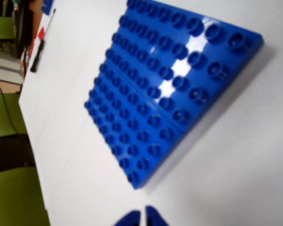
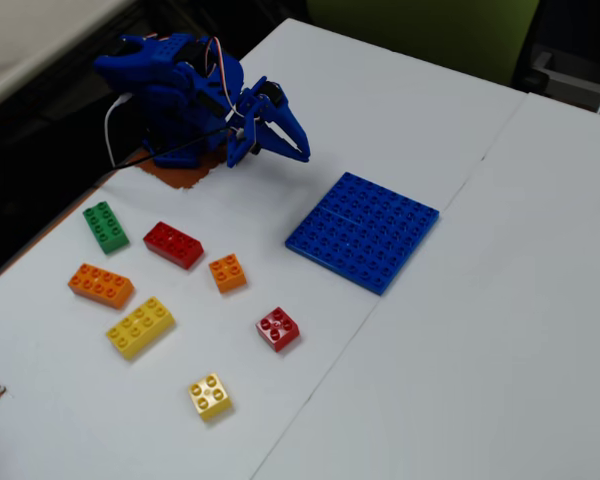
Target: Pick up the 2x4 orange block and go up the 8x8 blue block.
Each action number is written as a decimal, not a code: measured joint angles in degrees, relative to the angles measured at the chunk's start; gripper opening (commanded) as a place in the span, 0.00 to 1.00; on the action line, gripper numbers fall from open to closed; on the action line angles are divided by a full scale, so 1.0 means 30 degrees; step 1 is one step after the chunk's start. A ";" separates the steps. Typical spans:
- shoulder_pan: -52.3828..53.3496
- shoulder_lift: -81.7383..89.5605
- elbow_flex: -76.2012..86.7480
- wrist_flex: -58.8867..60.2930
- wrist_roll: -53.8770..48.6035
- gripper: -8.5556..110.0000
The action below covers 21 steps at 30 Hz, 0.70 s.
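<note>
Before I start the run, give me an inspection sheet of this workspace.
Surface: white table, seam lines, bare.
Job's things: orange eight-stud plastic brick lies at left, untouched; flat blue studded baseplate empty.
Clutter: green, red, yellow long bricks; small orange, red, yellow square bricks.
Gripper: blue gripper shut, empty, raised near base.
Cables: white and black wires on arm.
Surroundings: green chairs.
</note>
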 measured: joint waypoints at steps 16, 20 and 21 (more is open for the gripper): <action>0.4482 -0.9463 -1.5791 1.2920 -0.5068 0.09; 0.6152 -1.1777 -2.0771 1.6992 -0.7939 0.07; 0.6797 -1.2275 -2.1826 1.7959 -0.8936 0.07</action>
